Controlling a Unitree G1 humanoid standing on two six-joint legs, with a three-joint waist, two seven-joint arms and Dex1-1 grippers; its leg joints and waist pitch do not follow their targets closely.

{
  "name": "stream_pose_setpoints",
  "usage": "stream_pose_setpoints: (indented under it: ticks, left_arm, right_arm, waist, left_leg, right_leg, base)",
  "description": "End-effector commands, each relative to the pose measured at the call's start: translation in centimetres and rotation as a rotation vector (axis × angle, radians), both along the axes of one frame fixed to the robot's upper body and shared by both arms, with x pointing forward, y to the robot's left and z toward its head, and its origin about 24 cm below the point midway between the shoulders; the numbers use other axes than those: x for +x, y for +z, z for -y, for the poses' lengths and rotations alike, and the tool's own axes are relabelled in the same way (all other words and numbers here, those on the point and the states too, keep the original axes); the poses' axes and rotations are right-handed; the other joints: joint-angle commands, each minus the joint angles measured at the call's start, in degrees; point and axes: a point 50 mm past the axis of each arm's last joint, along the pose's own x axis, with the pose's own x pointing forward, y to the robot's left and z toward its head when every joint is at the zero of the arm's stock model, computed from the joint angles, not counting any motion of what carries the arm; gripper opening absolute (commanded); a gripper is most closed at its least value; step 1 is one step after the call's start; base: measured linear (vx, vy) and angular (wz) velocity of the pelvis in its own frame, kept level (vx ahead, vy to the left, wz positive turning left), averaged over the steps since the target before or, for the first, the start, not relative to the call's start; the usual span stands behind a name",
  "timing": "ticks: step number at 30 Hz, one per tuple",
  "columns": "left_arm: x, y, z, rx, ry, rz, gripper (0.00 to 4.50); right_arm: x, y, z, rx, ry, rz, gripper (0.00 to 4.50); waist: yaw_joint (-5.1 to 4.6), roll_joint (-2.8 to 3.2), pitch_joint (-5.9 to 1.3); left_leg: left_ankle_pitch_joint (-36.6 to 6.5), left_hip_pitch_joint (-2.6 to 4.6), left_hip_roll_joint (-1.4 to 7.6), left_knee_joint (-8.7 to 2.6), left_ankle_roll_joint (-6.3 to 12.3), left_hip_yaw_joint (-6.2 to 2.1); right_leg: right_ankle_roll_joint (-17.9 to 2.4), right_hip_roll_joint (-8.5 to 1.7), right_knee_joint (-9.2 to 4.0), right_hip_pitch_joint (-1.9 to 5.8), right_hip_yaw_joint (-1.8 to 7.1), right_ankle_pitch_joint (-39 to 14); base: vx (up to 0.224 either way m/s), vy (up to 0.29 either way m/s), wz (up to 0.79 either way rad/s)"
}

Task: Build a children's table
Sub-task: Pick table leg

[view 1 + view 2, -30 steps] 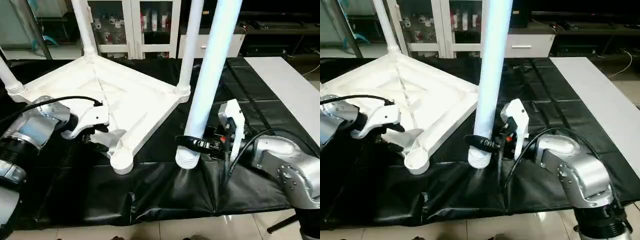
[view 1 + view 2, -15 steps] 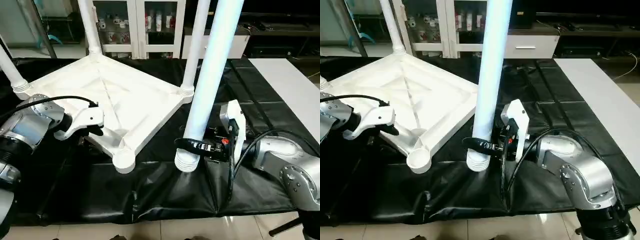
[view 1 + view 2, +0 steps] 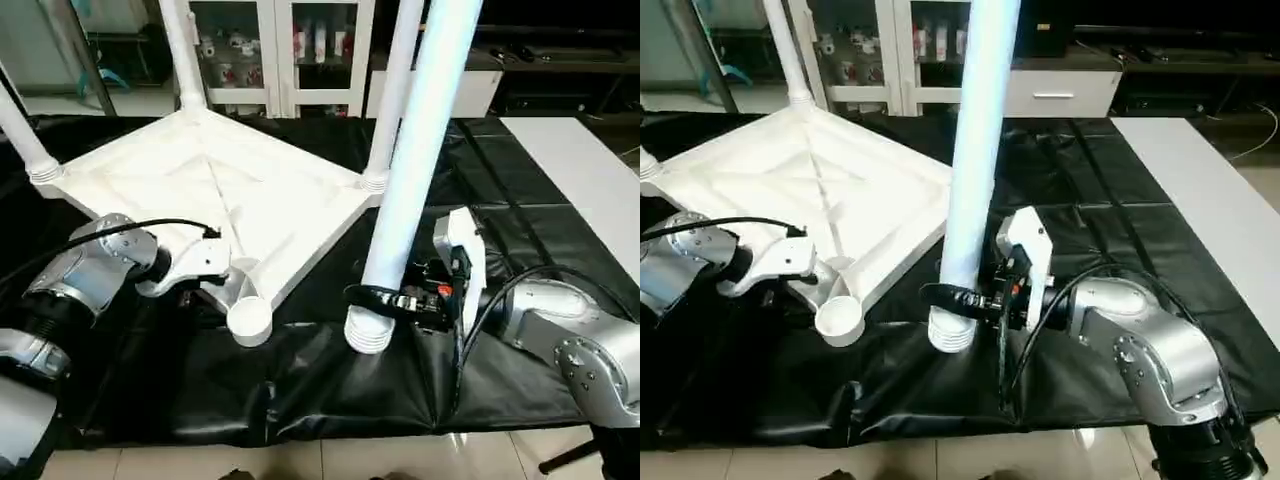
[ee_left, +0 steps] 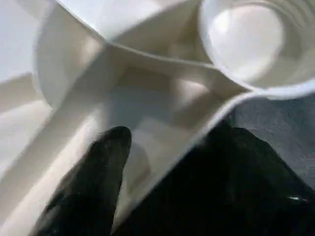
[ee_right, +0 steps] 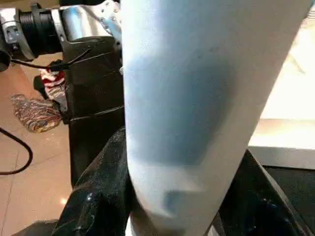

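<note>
The white tabletop (image 3: 230,190) lies upside down on the black cover, ribbed underside up. Three white legs stand in its corner sockets, one of them at the right corner (image 3: 392,90). The nearest corner socket (image 3: 248,318) is empty. My left gripper (image 3: 222,283) is open at the rim just beside that socket. One finger (image 4: 98,182) is over the ribs and the other is under the edge. My right gripper (image 3: 385,297) is shut on the fourth leg (image 3: 415,150). It holds that leg upright, ribbed end just above the cover, right of the empty socket.
A white glass-door cabinet (image 3: 270,50) stands behind the work surface. A white panel (image 3: 590,190) lies at the far right. The black cover (image 3: 330,390) wrinkles along the front edge, with tiled floor below. A black cable runs over my left wrist.
My left gripper has slid along the rim toward the empty corner socket and its jaws have narrowed slightly. The right gripper still holds the leg in about the same place.
</note>
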Motion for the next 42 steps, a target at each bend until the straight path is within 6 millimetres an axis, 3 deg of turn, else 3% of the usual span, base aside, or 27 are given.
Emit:
stream_pose_setpoints:
  ticks: [1,3,7,8,13,15,18,26,27,29,30,33,37,39,42]
  left_arm:
    - [-0.2,-0.2,-0.3,0.007,0.007,-0.025,2.99]
    - [-0.3,-0.3,-0.1,-0.004,0.007,-0.032,2.63]
    - [-0.3,-0.5,0.1,-0.016,0.017,-0.027,2.47]
    - [-0.4,-0.6,0.2,-0.020,0.015,-0.030,2.20]
    - [-0.5,-0.7,0.3,-0.026,0.014,-0.033,1.79]
    - [-0.5,-0.7,0.3,-0.024,0.016,-0.030,1.78]
    - [-0.5,-0.8,0.2,-0.022,0.020,-0.029,1.57]
    - [-0.5,-1.0,-0.1,0.013,0.051,-0.028,1.24]
    - [-0.5,-1.1,-0.3,0.022,0.073,-0.029,1.16]
    - [-0.5,-1.1,-0.3,0.017,0.087,-0.031,1.15]
    - [-0.6,-1.2,-0.2,-0.003,0.104,-0.041,1.11]
    - [-0.5,-1.5,1.2,-0.110,0.192,-0.034,1.04]
    - [-0.3,-2.1,3.1,-0.214,0.324,-0.008,1.00]
    - [-0.7,-2.7,4.3,-0.255,0.372,-0.013,0.99]
    - [-1.2,-3.2,5.8,-0.293,0.404,0.001,0.94]
  right_arm:
    - [-0.3,0.6,-0.2,0.002,0.022,0.026,1.86]
    - [-0.2,0.4,-0.4,-0.001,0.007,0.028,1.86]
    - [0.5,-0.2,-0.5,-0.016,-0.096,0.041,1.86]
    - [0.8,-0.4,-0.4,-0.023,-0.138,0.042,1.86]
    - [1.3,-0.4,-0.4,0.004,-0.189,0.047,1.86]
    - [1.5,-0.3,-0.4,0.008,-0.207,0.056,1.86]
    - [1.7,-0.1,-0.3,-0.004,-0.220,0.078,1.86]
    - [1.6,-0.2,-0.4,-0.035,-0.183,0.080,1.86]
    - [1.5,-0.2,-0.4,-0.041,-0.175,0.076,1.86]
    - [1.5,-0.3,-0.4,-0.049,-0.172,0.073,1.86]
    - [1.6,-0.4,-0.5,-0.050,-0.172,0.065,1.86]
    - [1.7,-0.5,-0.5,-0.050,-0.176,0.055,1.86]
    - [2.0,-0.8,-0.3,-0.056,-0.225,0.043,1.86]
    - [2.3,-0.9,-0.2,-0.062,-0.261,0.034,1.86]
    - [2.6,-1.0,0.1,-0.065,-0.306,0.025,1.86]
  waist:
    - [0.13,0.69,-3.69]
    - [0.13,0.59,-3.71]
    - [-0.04,0.61,-3.66]
    - [-0.05,0.68,-3.67]
    - [-0.22,0.95,-3.66]
    - [-0.19,0.65,-3.67]
    - [-0.42,0.86,-3.58]
    - [-1.19,0.66,-3.56]
    - [-1.22,0.36,-3.54]
    - [-1.23,0.48,-3.52]
    - [-1.25,0.91,-3.46]
    - [-1.41,0.37,-3.39]
    - [-1.37,0.12,-3.45]
    - [-1.50,-0.02,-3.67]
    - [-1.82,-0.02,-3.76]
  left_leg:
    - [-17.28,0.04,0.49,-4.54,-0.88,0.42]
    - [-17.26,0.01,0.49,-4.54,-0.87,0.44]
    - [-17.44,-0.02,0.35,-4.58,-1.21,0.43]
    - [-17.50,0.01,0.40,-4.59,-1.32,0.41]
    - [-17.98,0.01,0.39,-4.65,-1.47,0.38]
    - [-17.75,0.00,0.39,-4.67,-1.31,0.39]
    - [-18.06,-0.10,0.33,-4.67,-1.36,0.43]
    - [-18.04,-0.23,0.25,-4.57,-0.69,0.37]
    - [-17.68,-0.23,0.29,-4.58,-0.50,0.40]
    - [-17.52,-0.19,0.29,-4.54,-0.39,0.45]
    - [-17.93,-0.14,0.24,-4.54,-0.50,0.44]
    - [-18.10,-0.17,0.22,-4.46,-0.35,0.53]
    - [-16.89,-0.12,0.07,-4.22,0.26,0.74]
    - [-15.00,-0.62,-0.03,-4.21,0.59,0.77]
    - [-14.55,-0.59,-0.09,-4.05,1.31,0.89]
  right_leg:
    - [-9.86,-2.37,-4.67,2.91,2.57,-20.48]
    - [-10.07,-2.41,-4.62,2.94,2.61,-20.06]
    - [-9.76,-2.43,-4.75,2.84,2.55,-21.26]
    - [-9.69,-2.46,-4.77,2.82,2.59,-21.43]
    - [-9.85,-2.37,-4.68,2.80,2.64,-20.38]
    - [-9.82,-2.37,-4.62,2.88,2.64,-20.25]
    - [-9.60,-2.39,-4.74,2.86,2.65,-21.12]
    - [-8.95,-2.38,-4.96,2.90,2.61,-23.20]
    - [-9.03,-2.32,-4.88,2.89,2.62,-23.00]
    - [-9.14,-2.36,-4.89,2.82,2.65,-23.31]
    - [-9.15,-2.35,-4.94,2.76,2.63,-23.79]
    - [-9.07,-2.31,-5.03,2.75,2.63,-24.87]
    - [-8.83,-2.08,-5.14,2.54,2.71,-25.97]
    - [-8.35,-2.02,-5.03,2.81,2.76,-25.33]
    - [-8.56,-1.85,-5.16,2.64,2.80,-23.97]
  base:
    - [0.000,0.000,0.00]
    - [0.000,0.000,0.00]
    - [0.000,0.000,0.00]
    - [0.000,0.000,0.00]
    - [0.000,0.000,0.00]
    - [0.000,0.000,0.00]
    - [0.000,0.000,0.00]
    - [0.000,0.000,0.00]
    - [0.000,0.000,0.00]
    - [0.000,0.000,0.00]
    - [0.000,0.000,0.00]
    - [0.000,0.000,0.00]
    - [0.000,0.000,0.00]
    - [0.000,0.000,0.00]
    - [0.000,0.000,0.00]
